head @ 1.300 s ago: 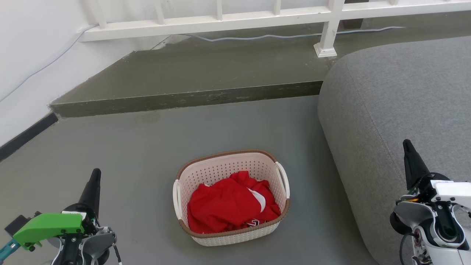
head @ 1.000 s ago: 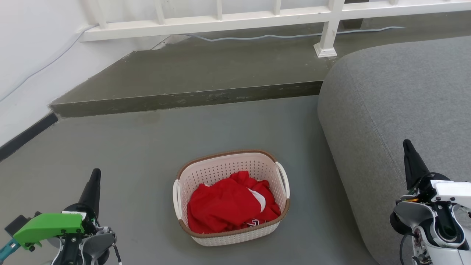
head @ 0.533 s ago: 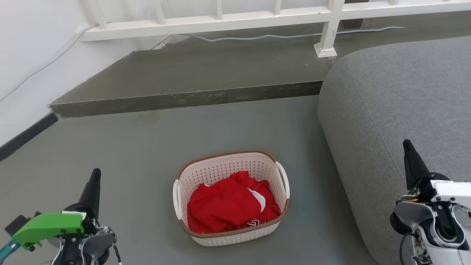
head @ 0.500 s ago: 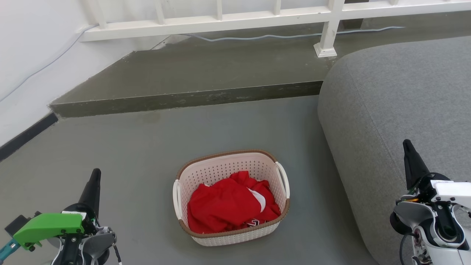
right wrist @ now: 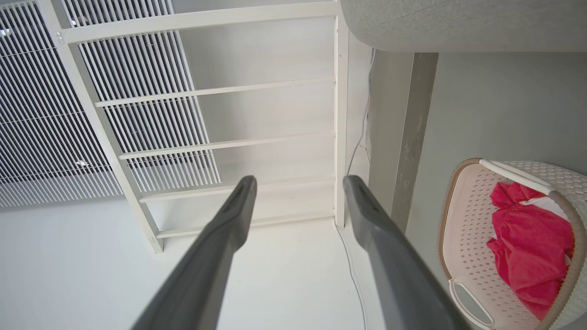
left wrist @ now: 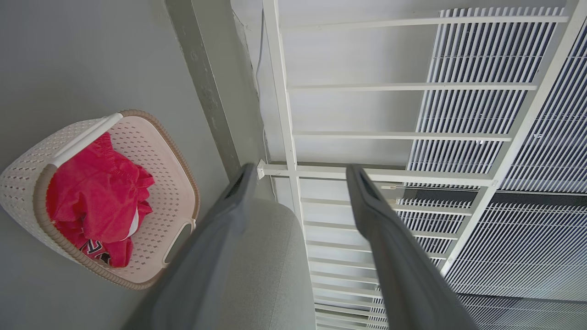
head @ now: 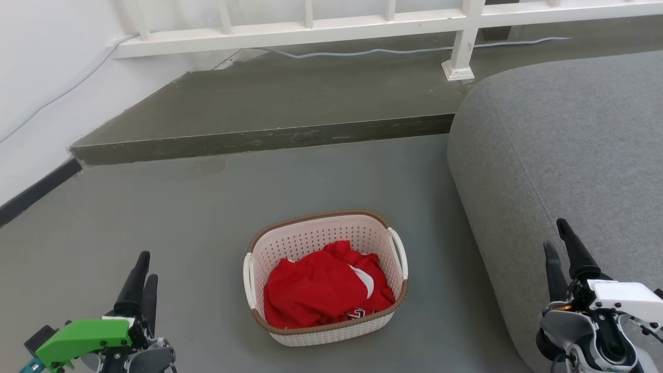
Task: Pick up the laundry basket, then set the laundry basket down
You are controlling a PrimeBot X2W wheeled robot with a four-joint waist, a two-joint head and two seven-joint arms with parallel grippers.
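Observation:
The laundry basket point(head: 311, 239) stands on the grey floor in the middle of the head view: cream perforated walls, brown rim, white loop handles on its left and right sides. A red garment point(head: 318, 287) lies crumpled inside. My left gripper point(head: 146, 267) hangs open at the lower left, well apart from the basket. My right gripper point(head: 553, 234) is open at the lower right, over the sofa's edge. In the left wrist view the left gripper point(left wrist: 300, 169) holds nothing, with the basket point(left wrist: 172, 192) off to its left. The right gripper point(right wrist: 299, 179) is likewise empty, the basket point(right wrist: 463, 238) to its right.
A large grey sofa point(head: 564, 140) fills the right side, close to the basket's right handle. Behind the basket a raised step point(head: 259, 139) crosses the floor, with a white railing point(head: 362, 25) and a cable beyond. A white wall point(head: 36, 77) borders the left.
Both grippers have dropped lower in the head view and opened, so two fingers of each now show. The basket and the camera have stayed put.

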